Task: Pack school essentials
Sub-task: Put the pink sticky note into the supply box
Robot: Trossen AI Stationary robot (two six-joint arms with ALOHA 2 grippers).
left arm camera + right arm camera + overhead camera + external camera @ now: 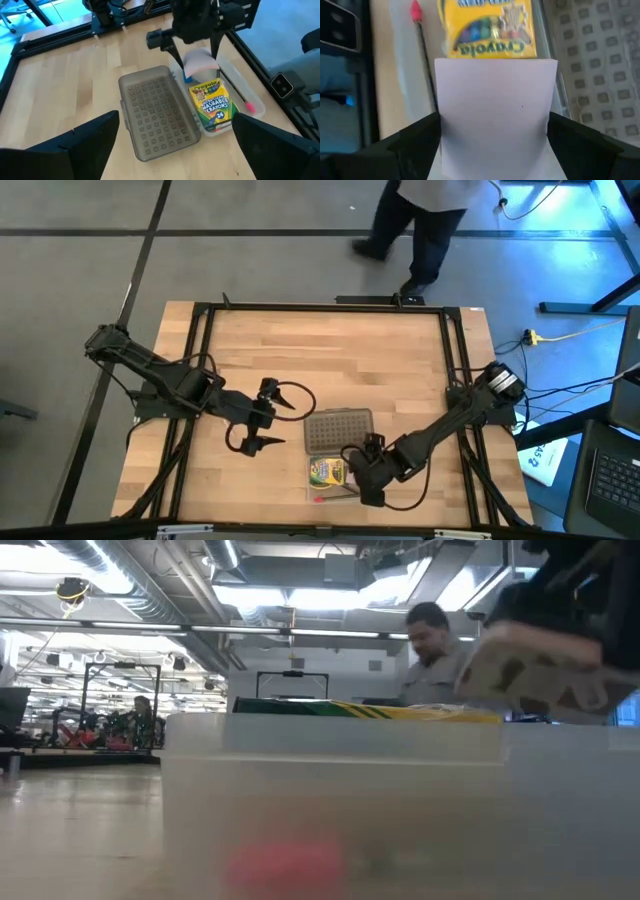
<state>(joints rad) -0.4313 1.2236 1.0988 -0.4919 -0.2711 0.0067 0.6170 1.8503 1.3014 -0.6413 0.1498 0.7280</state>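
A clear case lies open near the table's front edge, its grey dotted lid flat beside the tray. In the tray lie a green-yellow crayon box, a dark pencil with a pink eraser tip and a small blue eraser. Above the tray my right gripper is shut on a pink square pad, also visible from the left wrist. My left gripper hovers open to the left of the lid, with nothing between its fingers. My right gripper pinches the pink pad between its two fingers, one on each of two opposite edges. The fingers come from above, slanting down. The pad is lifted clear and hangs below them, over the tray beside the crayon box.
Black frame rails run along the table's sides. The far half of the wooden top is bare. A person walks beyond the far edge. A laptop and cables lie off the right side.
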